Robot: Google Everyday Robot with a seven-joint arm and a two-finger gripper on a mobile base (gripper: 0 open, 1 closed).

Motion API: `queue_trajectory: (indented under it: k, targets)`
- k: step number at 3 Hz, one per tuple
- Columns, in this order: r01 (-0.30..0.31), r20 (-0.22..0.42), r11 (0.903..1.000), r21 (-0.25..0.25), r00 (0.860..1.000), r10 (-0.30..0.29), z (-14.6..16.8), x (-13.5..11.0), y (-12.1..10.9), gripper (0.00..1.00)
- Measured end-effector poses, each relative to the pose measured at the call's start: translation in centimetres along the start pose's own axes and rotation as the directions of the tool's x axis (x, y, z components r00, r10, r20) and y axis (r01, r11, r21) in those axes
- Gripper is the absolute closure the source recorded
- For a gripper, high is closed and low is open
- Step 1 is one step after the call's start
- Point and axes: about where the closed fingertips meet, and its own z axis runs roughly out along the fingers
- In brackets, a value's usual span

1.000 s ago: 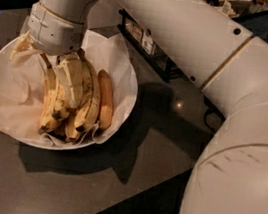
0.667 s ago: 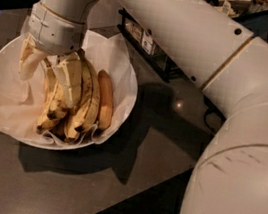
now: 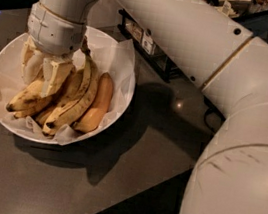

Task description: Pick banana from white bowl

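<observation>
The white bowl, lined with crinkled paper, sits on the dark table at the left and holds several bananas. My gripper reaches down into the bowl's left half. Its two pale fingers are closed in on the upper end of the leftmost speckled banana. That banana slants down to the left, with its tip near the bowl's left rim. Its stem end is hidden behind the fingers.
Other speckled bananas and a smooth orange-toned banana lie to the right of my gripper in the bowl. My arm crosses the top and my body fills the right. A black rack stands behind the bowl.
The fingers have drawn together from a wide spread. The leftmost speckled banana has swung out to the left, and its tip now shows near the bowl's left side.
</observation>
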Motion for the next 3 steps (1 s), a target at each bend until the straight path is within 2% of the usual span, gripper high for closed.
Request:
queue_trajectory:
  k: [1, 2, 3]
  targets:
    - [0.0, 0.0, 1.0, 0.0, 1.0, 0.0, 0.0, 0.0, 0.0, 1.0]
    - [0.03, -0.05, 0.9967, 0.076, 0.998, -0.026, -1.4, -1.4, -0.5, 1.0]
    - [0.095, -0.206, 0.9842, 0.15, 0.977, -0.063, -4.2, -6.3, -1.4, 1.0]
